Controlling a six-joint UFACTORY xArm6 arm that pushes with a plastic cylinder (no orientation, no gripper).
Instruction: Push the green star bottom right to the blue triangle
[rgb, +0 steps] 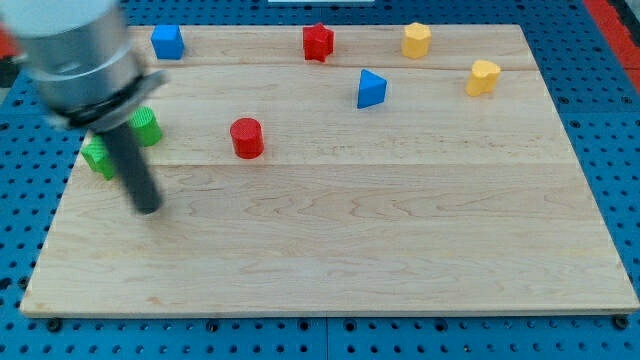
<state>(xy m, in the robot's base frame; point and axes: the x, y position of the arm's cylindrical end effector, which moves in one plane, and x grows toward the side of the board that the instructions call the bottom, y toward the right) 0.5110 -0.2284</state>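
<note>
Dark and blurred, the rod ends in the tip (148, 208) on the wooden board (400, 260); it has no fingers, so nothing is gripped. Just to the view's upper left lie two green blocks (98, 157) (147, 126), shapes unclear, partly hidden. The blue triangle (371, 89) is well apart, right of the red cylinder (246, 138).

My tip (148, 208) stands on the tabletop (350, 270), toward the view's left. The green star (98, 157) and another green block (146, 127) lie just above and left of it. The red cylinder (246, 138) lies up and right, and the blue triangle (371, 89) farther right.
</note>
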